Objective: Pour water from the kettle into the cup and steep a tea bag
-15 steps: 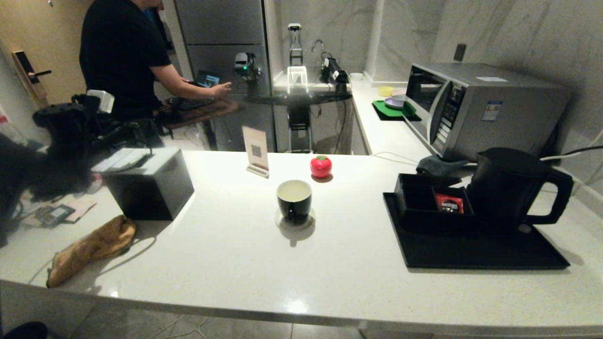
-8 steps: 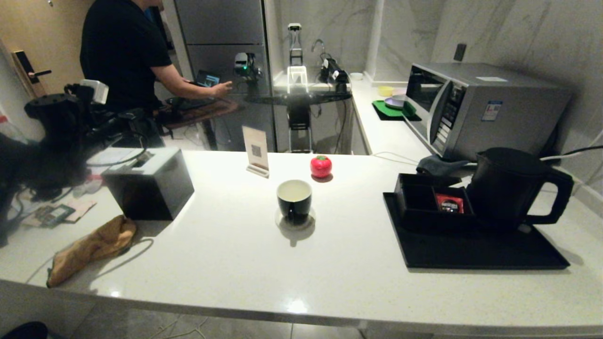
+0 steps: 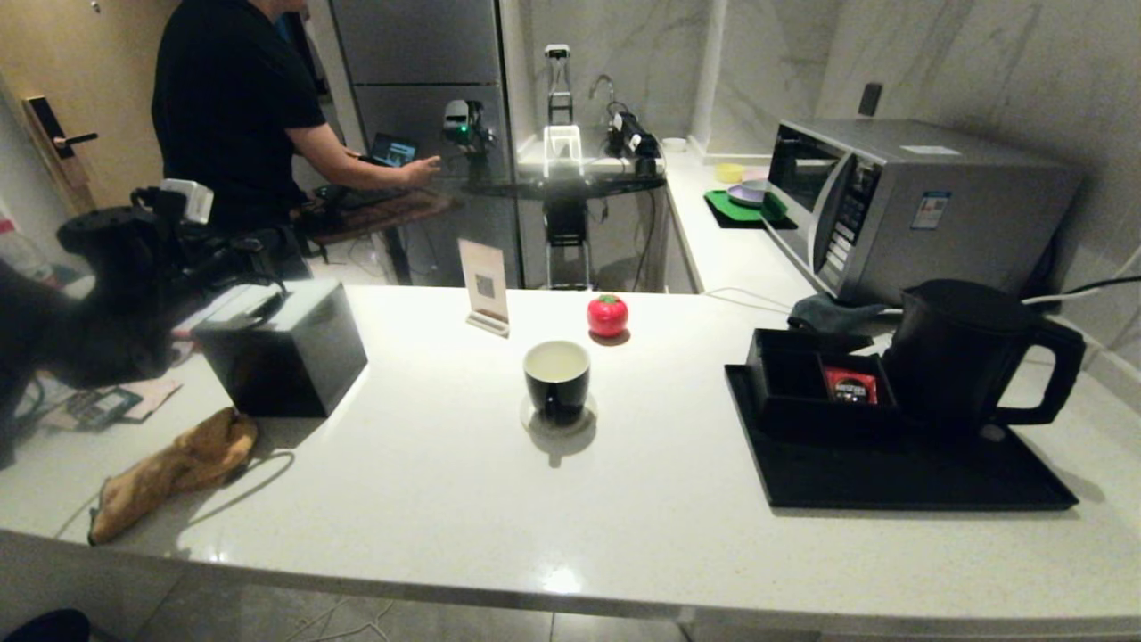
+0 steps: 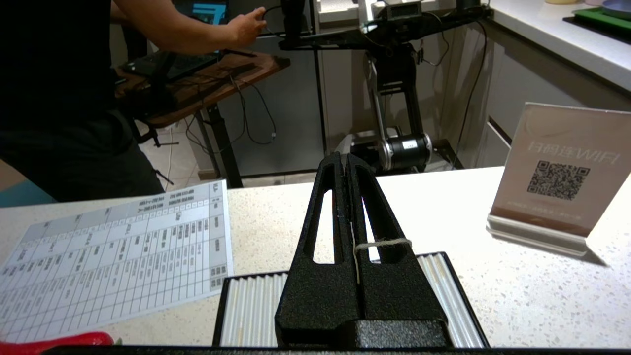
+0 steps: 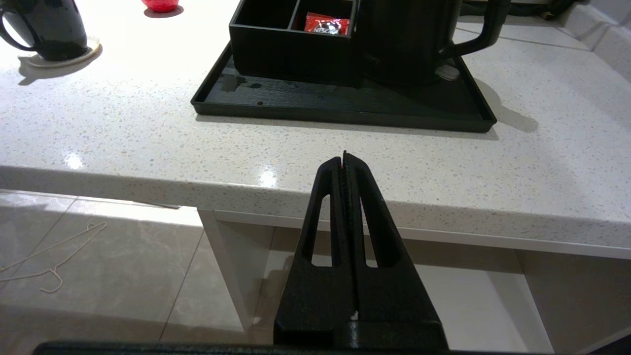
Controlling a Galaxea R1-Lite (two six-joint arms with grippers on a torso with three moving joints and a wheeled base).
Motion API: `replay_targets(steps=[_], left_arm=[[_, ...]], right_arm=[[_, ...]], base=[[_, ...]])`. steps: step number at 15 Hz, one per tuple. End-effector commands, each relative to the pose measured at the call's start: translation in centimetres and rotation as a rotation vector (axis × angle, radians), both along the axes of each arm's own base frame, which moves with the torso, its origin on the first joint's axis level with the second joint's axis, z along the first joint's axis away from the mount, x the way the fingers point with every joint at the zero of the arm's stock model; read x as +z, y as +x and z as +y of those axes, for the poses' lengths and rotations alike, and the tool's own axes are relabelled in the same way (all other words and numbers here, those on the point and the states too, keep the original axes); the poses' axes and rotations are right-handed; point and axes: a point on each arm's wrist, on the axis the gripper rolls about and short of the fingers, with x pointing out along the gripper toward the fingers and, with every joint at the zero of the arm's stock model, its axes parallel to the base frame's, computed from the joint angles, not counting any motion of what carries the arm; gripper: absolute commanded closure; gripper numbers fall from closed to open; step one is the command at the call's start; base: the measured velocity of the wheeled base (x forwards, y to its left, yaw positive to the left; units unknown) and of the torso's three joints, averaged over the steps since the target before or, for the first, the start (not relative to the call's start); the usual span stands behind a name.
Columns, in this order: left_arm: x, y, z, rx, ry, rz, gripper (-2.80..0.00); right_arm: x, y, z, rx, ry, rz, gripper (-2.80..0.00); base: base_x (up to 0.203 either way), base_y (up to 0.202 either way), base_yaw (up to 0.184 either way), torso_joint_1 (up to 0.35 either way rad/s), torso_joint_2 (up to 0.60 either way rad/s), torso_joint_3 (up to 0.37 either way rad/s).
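The cup (image 3: 557,379), glossy black with a white inside, stands on a coaster mid-counter and holds pale water (image 3: 556,360). At the right, the matte black kettle (image 3: 958,352) stands on the black tray (image 3: 891,486), handle to the right. My left gripper (image 4: 344,160) hovers over a black box at the counter's left. It is shut on a thin white string (image 4: 382,242) that loops over one finger. Whatever hangs from the string is hidden. My right gripper (image 5: 344,158) is shut and empty, low in front of the counter edge, facing the kettle (image 5: 399,39).
The black box (image 3: 281,352) holds white sticks (image 4: 443,286). A WiFi sign (image 3: 484,285) and a red tomato-shaped object (image 3: 607,315) stand behind the cup. A compartment box with a red sachet (image 3: 849,385) shares the tray. Microwave (image 3: 909,205) back right, brown cloth (image 3: 169,468) front left, person (image 3: 232,107) behind.
My left arm lifted slightly, then sank back over the black box. The cup, the kettle and the right arm have not moved.
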Motion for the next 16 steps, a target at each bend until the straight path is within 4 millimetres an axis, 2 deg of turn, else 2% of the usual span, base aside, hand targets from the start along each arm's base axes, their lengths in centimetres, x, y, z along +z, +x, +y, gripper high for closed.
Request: replay_targets(steps=[1, 11, 16], left_arm=[[-0.1, -0.1, 0.0, 0.000, -0.001, 0.003, 0.00], [0.6, -0.5, 0.1, 0.005, 0.013, -0.043, 0.00], [-0.6, -1.4, -0.2, 0.003, 0.005, -0.019, 0.00]], right_arm=[[0.0, 0.0, 0.0, 0.001, 0.000, 0.002, 0.00], [0.0, 0.0, 0.0, 0.001, 0.000, 0.002, 0.00], [0.0, 0.0, 0.0, 0.001, 0.000, 0.002, 0.00]], base=[[0.000, 0.000, 0.000, 0.000, 0.00, 0.000], [0.000, 0.000, 0.000, 0.000, 0.00, 0.000], [0.000, 0.000, 0.000, 0.000, 0.00, 0.000]])
